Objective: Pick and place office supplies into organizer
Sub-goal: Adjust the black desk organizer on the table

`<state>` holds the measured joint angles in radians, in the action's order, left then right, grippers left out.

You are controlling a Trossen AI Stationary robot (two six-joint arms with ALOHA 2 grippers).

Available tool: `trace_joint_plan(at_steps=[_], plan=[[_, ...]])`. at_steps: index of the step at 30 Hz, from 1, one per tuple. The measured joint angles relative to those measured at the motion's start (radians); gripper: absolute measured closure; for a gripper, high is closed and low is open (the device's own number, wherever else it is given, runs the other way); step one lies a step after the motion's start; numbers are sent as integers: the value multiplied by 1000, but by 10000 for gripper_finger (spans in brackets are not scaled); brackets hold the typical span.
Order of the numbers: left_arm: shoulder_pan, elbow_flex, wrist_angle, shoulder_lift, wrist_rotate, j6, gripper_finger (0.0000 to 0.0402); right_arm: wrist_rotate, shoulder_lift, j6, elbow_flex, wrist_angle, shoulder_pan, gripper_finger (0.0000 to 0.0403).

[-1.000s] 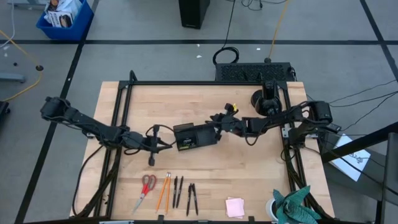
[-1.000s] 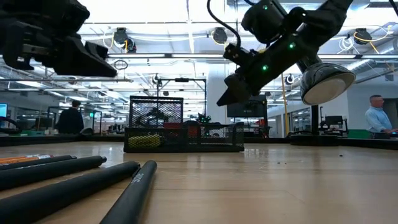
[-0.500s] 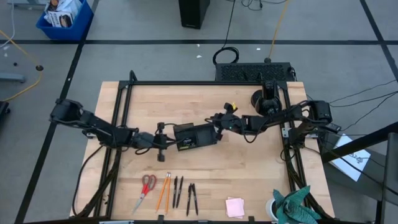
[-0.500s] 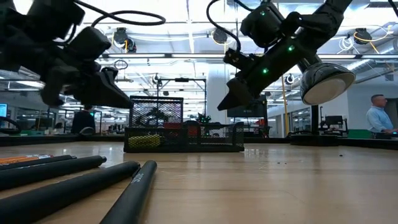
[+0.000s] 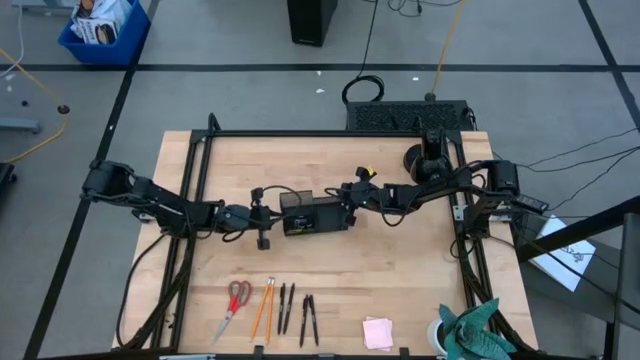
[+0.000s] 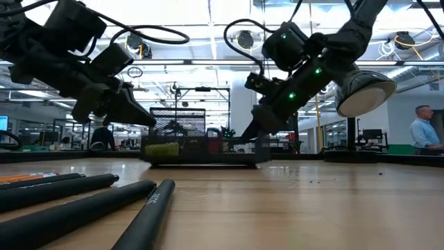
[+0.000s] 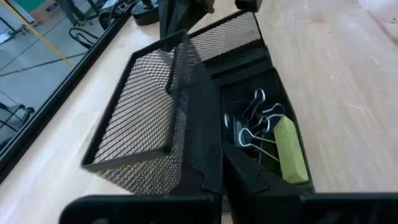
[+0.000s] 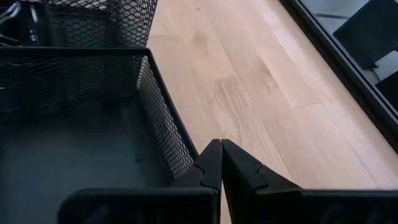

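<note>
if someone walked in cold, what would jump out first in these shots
Two dark arms meet at the black mesh organizer in the table's middle: the left gripper at one end, the right gripper at the other, both shut. Inside one compartment lie binder clips beside a yellow piece. Along the near edge wait red-handled scissors, orange pencils, black pens and a pink sticky-note pad.

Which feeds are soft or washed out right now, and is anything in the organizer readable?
Low view: the pens nearest the lens are blurred, and ceiling lights blow out the background. Left wrist view: sharp on the organizer, showing binder clips and a yellow piece; the gripper's own body at the bottom edge is soft. Right wrist view: mesh in dark shadow, wood evenly lit.
</note>
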<state>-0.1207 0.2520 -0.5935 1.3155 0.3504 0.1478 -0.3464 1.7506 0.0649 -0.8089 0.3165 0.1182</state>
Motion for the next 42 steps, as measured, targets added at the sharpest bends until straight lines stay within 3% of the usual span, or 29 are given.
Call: trace_joint_plan(at_steps=[8, 16, 23, 34, 42], plan=[[0, 0, 8, 0, -3, 15, 399, 7, 4, 0, 2, 32, -8, 403], [0, 0, 11, 0, -9, 14, 382, 6, 4, -29, 2, 33, -29, 403], [0, 0, 15, 0, -8, 14, 399, 6, 4, -79, 2, 32, -59, 403], [-7, 0, 15, 0, -15, 27, 377, -22, 6, -78, 2, 33, -68, 403], [-47, 0, 3, 0, -18, 57, 376, -53, 6, -51, 4, 53, -74, 354]])
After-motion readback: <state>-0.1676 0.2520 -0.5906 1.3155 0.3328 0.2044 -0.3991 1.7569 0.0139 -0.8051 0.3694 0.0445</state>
